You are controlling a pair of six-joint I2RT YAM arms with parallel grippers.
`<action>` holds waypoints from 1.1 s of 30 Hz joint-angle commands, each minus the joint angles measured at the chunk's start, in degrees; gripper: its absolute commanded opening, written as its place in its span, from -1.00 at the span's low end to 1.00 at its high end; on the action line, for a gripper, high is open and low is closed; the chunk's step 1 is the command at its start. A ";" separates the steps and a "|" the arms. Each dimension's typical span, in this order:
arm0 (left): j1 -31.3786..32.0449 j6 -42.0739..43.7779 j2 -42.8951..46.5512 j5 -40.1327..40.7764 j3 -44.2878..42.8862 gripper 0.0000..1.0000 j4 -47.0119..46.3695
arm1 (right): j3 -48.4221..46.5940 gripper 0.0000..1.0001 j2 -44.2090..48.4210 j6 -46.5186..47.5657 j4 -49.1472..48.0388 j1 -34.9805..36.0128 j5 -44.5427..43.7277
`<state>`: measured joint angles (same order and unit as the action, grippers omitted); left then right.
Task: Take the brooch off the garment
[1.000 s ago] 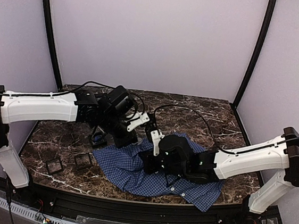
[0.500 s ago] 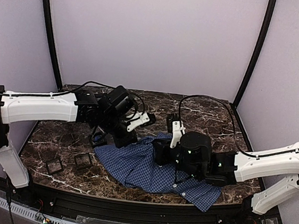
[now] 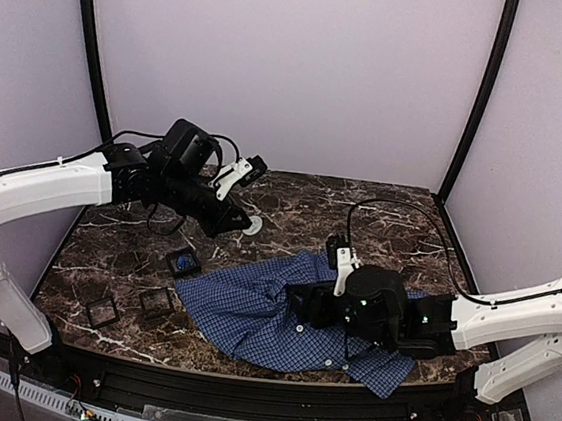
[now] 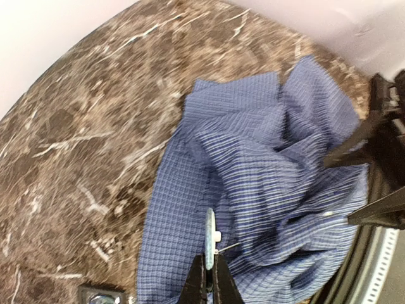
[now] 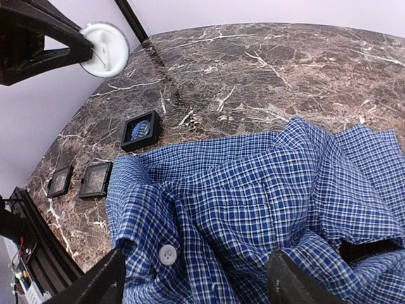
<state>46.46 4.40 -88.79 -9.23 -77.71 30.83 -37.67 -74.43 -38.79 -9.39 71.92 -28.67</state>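
Note:
The brooch (image 4: 209,235), a round pale disc with a pin on its back, sits edge-on between the tips of my left gripper (image 4: 209,256), which is shut on it. From above, the brooch (image 3: 253,225) hangs over the marble behind the garment (image 3: 250,313), apart from the cloth. The right wrist view catches the brooch (image 5: 104,41) at top left. The garment (image 5: 253,190), a blue-and-white checked shirt with white buttons, lies crumpled at the front centre. My right gripper (image 3: 297,301) hovers low over it, open, with nothing between its fingers (image 5: 95,285).
Three small black square boxes (image 3: 184,261) (image 3: 156,302) (image 3: 103,310) lie left of the shirt; the rearmost one holds something blue (image 5: 140,130). Dark marble table (image 3: 380,221) with black corner posts and pale walls around it.
My left arm has risen and pulled back to the left, carrying the brooch off the shirt. The right gripper has opened and let go of the cloth, which has settled flatter.

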 commanded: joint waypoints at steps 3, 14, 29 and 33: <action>0.65 -3.26 4.09 -25.10 1.36 -0.98 -5.68 | 4.28 0.90 11.72 4.08 -4.82 -5.33 14.01; 0.65 -7.99 3.57 -44.30 2.47 -0.98 -11.12 | 1.31 0.85 12.39 12.46 -13.43 -9.92 37.09; 0.81 -7.84 2.92 -46.51 2.30 -0.98 -10.58 | -2.45 0.23 5.50 11.77 -22.85 -10.05 44.61; 0.83 -7.61 2.69 -46.52 2.15 -0.98 -10.28 | -3.01 0.13 5.02 11.52 -23.48 -10.05 44.32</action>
<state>47.11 -3.44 -86.04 -54.68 -76.01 20.82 -38.94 -68.82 -27.29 -29.28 62.08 14.72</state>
